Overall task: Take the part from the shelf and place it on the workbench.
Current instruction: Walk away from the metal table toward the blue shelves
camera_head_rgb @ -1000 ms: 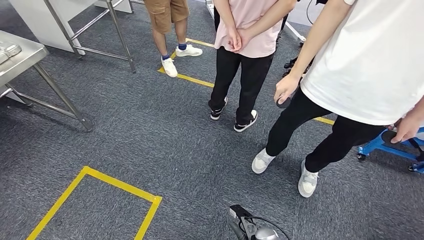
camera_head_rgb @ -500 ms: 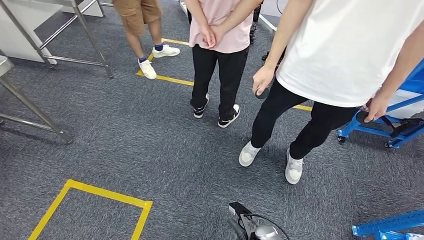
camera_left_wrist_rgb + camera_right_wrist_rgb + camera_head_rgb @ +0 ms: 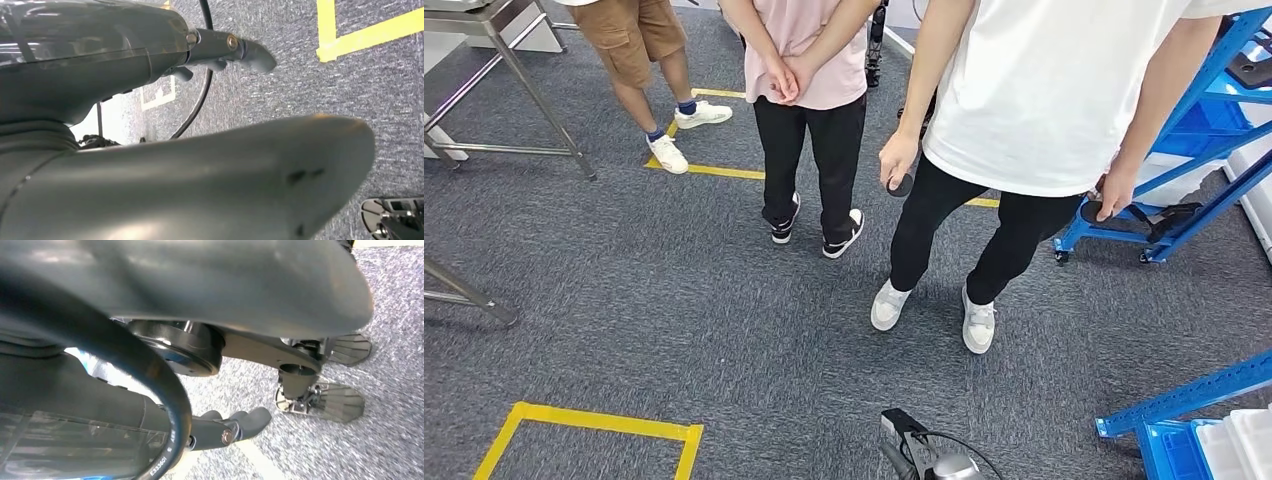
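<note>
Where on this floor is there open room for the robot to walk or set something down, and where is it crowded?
Open grey carpet lies between the yellow tape square at the lower left and the standing people. It is crowded on the right, where the person in the white T-shirt stands beside the blue metal shelf frame, with the person in the pink shirt close by.

The left hand (image 3: 200,165) takes up most of the left wrist view: a thick grey thumb runs across the lower half, its rounded tip reaching toward the far edge, with two small dark marks near the end. Above it sits a glossy grey cover, and past that a darker finger (image 3: 235,50) pokes out straight, holding nothing. A black cable (image 3: 202,95) curves down between the cover and the thumb. Behind lies grey carpet (image 3: 390,95) with yellow floor tape (image 3: 360,35) forming a corner. A white floor marking (image 3: 159,95) shows beyond the cable.
</note>
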